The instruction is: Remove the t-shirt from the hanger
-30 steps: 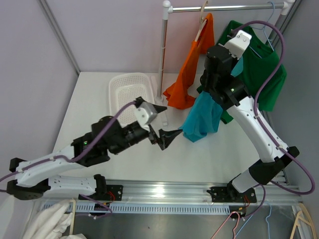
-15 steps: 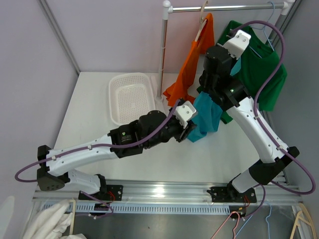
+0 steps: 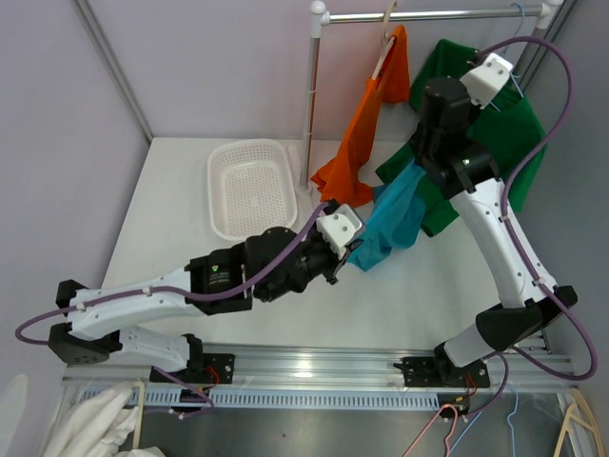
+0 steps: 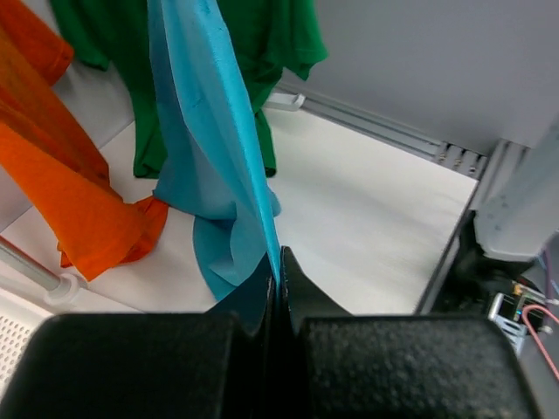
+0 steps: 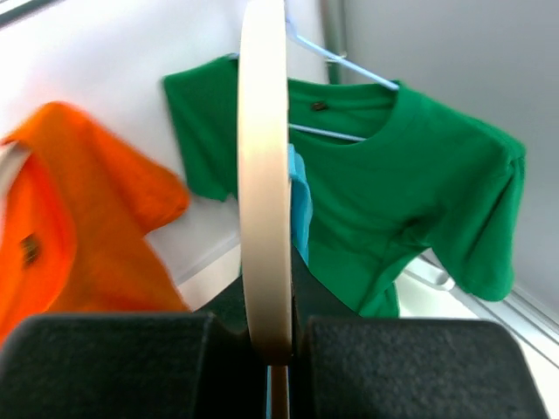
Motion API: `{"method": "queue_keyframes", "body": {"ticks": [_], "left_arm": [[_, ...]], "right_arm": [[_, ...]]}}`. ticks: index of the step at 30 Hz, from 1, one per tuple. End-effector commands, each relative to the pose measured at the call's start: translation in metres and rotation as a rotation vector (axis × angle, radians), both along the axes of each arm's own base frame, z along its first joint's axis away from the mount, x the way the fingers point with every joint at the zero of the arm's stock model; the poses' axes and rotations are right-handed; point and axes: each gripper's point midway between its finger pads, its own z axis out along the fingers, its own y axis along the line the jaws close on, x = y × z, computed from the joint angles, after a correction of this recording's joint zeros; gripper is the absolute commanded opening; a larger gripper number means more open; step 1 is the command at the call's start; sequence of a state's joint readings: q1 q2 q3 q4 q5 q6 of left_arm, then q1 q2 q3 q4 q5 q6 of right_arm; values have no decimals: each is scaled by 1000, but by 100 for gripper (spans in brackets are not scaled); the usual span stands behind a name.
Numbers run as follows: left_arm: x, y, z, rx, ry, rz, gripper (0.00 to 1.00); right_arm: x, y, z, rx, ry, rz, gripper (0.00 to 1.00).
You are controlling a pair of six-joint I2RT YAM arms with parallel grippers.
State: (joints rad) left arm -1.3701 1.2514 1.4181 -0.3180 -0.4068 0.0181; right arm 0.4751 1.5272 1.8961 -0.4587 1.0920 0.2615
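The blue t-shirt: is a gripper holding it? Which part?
Yes. The left gripper pinches the blue t-shirt near its bottom edge. The right gripper is shut on the pale hanger.

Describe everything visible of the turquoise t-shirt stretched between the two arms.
The turquoise t-shirt is thin, soft-looking cloth, bunched into a long creased band slanting above the white table. Its lower edge is pinched in the shut left gripper; its upper end runs up to the pale hanger clamped in the right gripper, where a turquoise sliver shows. A loose fold hangs beside the pinch. Neck and sleeves cannot be made out.
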Motion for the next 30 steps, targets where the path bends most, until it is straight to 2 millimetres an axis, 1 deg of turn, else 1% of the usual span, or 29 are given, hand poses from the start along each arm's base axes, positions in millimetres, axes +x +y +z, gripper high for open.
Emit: {"method": "queue_keyframes", "body": {"ticks": [1, 3, 4, 5, 6, 7, 8, 9, 10, 11, 12, 13, 14, 15, 16, 17, 18, 19, 20, 21, 22, 24, 25, 26, 27, 28, 29, 30], "left_arm": [[-31, 24, 18, -40, -5, -41, 1], [-43, 25, 4, -32, 32, -55, 1], [-49, 29, 2, -45, 43, -63, 1], [-63, 25, -6, -45, 59, -98, 1], [-70, 23, -10, -65, 88, -114, 1], [-76, 24, -32, -35, 104, -120, 1], [-84, 21, -35, -52, 118, -135, 1], [-89, 20, -41, -59, 138, -142, 1], [-93, 20, -63, -21, 144, -143, 1], [-92, 21, -66, -28, 153, -133, 1], [-89, 21, -71, -32, 167, -114, 1], [-78, 21, -77, -23, 170, -79, 1], [-69, 16, -84, -9, 182, -65, 1], [-70, 7, -85, -18, 237, -121, 1], [-61, 2, -87, -24, 260, -122, 1], [-33, 2, -80, -52, 272, -74, 1], [-22, -6, -88, -33, 291, -65, 1], [4, -3, -89, -36, 294, -5, 1], [14, -5, -94, -18, 308, 14, 1], [27, -17, -77, -35, 304, 24, 1], [43, -16, -80, -15, 309, 57, 1], [61, -29, -47, -49, 301, 65, 1], [73, -46, -45, -40, 317, 66, 1], [86, -44, -58, 12, 357, 99, 1], [97, -57, -59, 10, 379, 104, 1], [107, -60, -47, -20, 382, 104, 1], [110, -63, -52, -14, 402, 102, 1], [112, -67, -58, -5, 432, 102, 1]], "right_arm": [[2, -35, 16, 110, -85, -3, 0], [11, -45, 17, 126, -85, -3, 0], [14, -57, 17, 128, -82, -22, 0], [16, -59, 22, 137, -92, -8, 0], [21, -60, 21, 134, -87, -7, 0], [23, -65, 22, 130, -87, -15, 0], [26, -66, 23, 123, -83, -14, 0], [29, -67, 27, 121, -90, -16, 0], [31, -67, 27, 116, -85, -16, 0], [31, -67, 25, 116, -72, -14, 0], [31, -63, 30, 127, -77, 19, 0], [32, -57, 29, 141, -67, 51, 0], [30, -51, 28, 160, -60, 87, 0], [28, -38, 24, 191, -43, 153, 0], [19, -34, 26, 206, -46, 180, 0], [14, -27, 26, 214, -42, 203, 0], [9, -25, 23, 222, -33, 220, 0], [7, -16, 16, 229, -6, 276, 0], [-3, -13, 19, 238, -5, 304, 0], [-7, -7, 16, 246, 12, 338, 0], [-12, 5, 10, 250, 56, 411, 0], [-25, 18, 8, 274, 87, 486, 0], [-31, 26, 1, 289, 124, 525, 0], [-38, 41, -3, 309, 149, 594, 0], [-50, 51, -1, 311, 152, 638, 0], [-57, 56, -2, 309, 160, 661, 0], [-60, 54, -6, 301, 163, 645, 0], [-69, 51, 2, 288, 131, 638, 0]]}}
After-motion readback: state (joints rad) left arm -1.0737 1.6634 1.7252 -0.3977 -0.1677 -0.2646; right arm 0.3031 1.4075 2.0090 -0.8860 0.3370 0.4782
